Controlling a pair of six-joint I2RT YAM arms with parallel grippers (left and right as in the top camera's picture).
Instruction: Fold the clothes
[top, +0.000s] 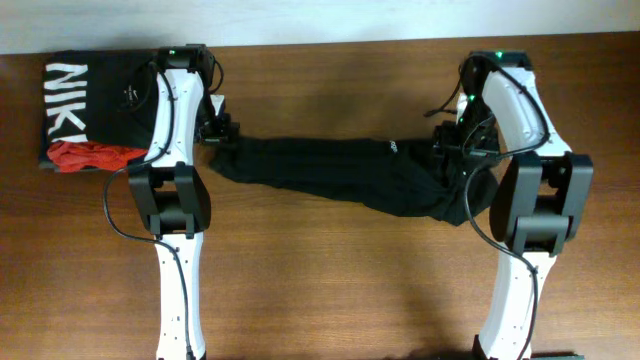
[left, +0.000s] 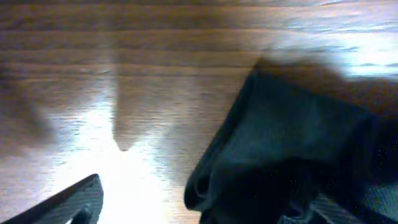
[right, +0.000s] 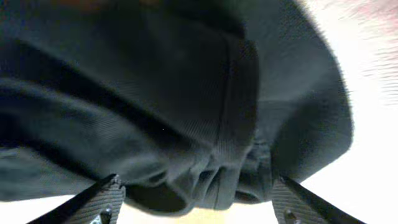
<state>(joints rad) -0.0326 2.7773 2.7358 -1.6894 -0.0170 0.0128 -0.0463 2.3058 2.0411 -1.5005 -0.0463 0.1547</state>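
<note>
The black garment (top: 340, 172) lies bunched in a long band across the middle of the wooden table, with a small white tag (top: 392, 146) near its right end. My left gripper (top: 218, 132) is at the band's left end. In the left wrist view the jaws (left: 205, 193) are wide apart, with the rolled cloth edge (left: 280, 143) between them, close to the right finger. My right gripper (top: 447, 143) is at the band's right end. Its jaws (right: 196, 180) are wide apart, and folds of the black cloth (right: 186, 93) hang between them.
A folded black shirt with white NIKE letters (top: 75, 95) lies at the far left corner, with a small red garment (top: 92, 155) on its near edge, just left of the left arm. The table's far edge meets a pale wall (top: 320, 20).
</note>
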